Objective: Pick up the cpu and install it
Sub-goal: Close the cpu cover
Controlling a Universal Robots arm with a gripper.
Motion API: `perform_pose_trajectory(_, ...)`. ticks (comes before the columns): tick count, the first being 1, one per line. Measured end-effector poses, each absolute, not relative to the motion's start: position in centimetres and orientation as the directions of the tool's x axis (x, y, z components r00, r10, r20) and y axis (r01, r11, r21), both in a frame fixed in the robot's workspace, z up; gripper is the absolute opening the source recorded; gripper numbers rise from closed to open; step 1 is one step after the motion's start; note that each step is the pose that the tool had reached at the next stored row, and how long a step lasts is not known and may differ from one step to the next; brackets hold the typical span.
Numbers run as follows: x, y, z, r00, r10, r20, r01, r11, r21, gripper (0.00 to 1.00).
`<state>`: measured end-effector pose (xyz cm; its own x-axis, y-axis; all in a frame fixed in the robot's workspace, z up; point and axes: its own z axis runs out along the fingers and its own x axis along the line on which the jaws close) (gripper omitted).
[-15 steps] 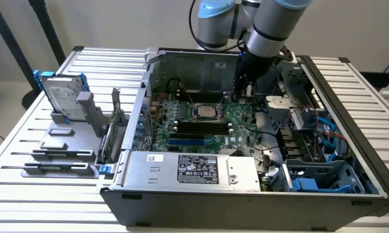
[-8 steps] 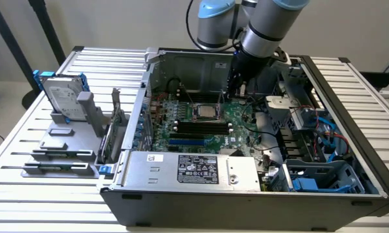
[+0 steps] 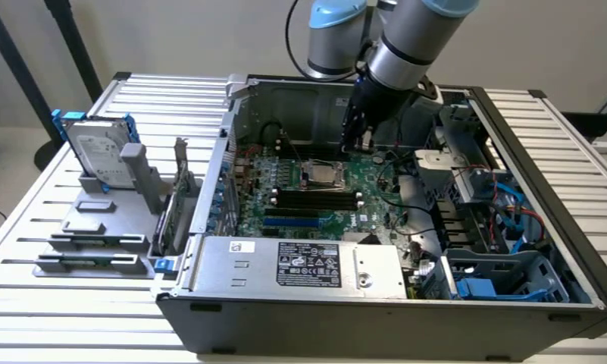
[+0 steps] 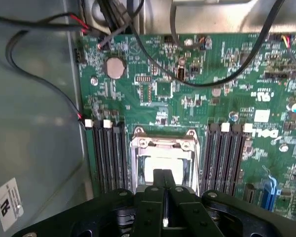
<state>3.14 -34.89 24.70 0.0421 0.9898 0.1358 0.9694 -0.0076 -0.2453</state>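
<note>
well, the gripper [image 4: 164, 174] has its two dark fingers pressed together, only a thin seam between them and nothing visibly caught there. in the exterior view the gripper [image 3: 356, 144] hangs low inside the open computer case [image 3: 545, 227], close over the green motherboard [image 3: 283, 205], just past the far edge of the socket.

seen from the wrist, the fingertips sit directly above the socket frame [image 4: 163, 143], a silver metal surround with a screw at each upper corner. the cpu [image 4: 160, 162] seems to lie flat inside that frame as a pale square face, partly covered by the fingers. in the exterior view it shows as a dull silver patch [image 3: 323, 177] near the middle of the board.

black memory slots [image 4: 106, 158] flank the socket on both sides. farther off on the motherboard [image 4: 187, 98] are a round coin battery [image 4: 115, 67] and loose black cables [image 4: 212, 81].

outside the case, toward the exterior view's left, a hard drive [image 3: 99, 155] in a blue frame stands upright on a grey holder, with memory sticks [image 3: 91, 262] lying nearer the camera, all on a slatted table [image 3: 40, 318].
</note>
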Motion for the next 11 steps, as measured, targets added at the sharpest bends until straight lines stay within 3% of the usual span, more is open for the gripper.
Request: perform_pose_trajectory(11, 1.2, -34.9, 24.6, 0.051, 0.990, 0.133, 0.945, -0.005, -0.327, 0.11)
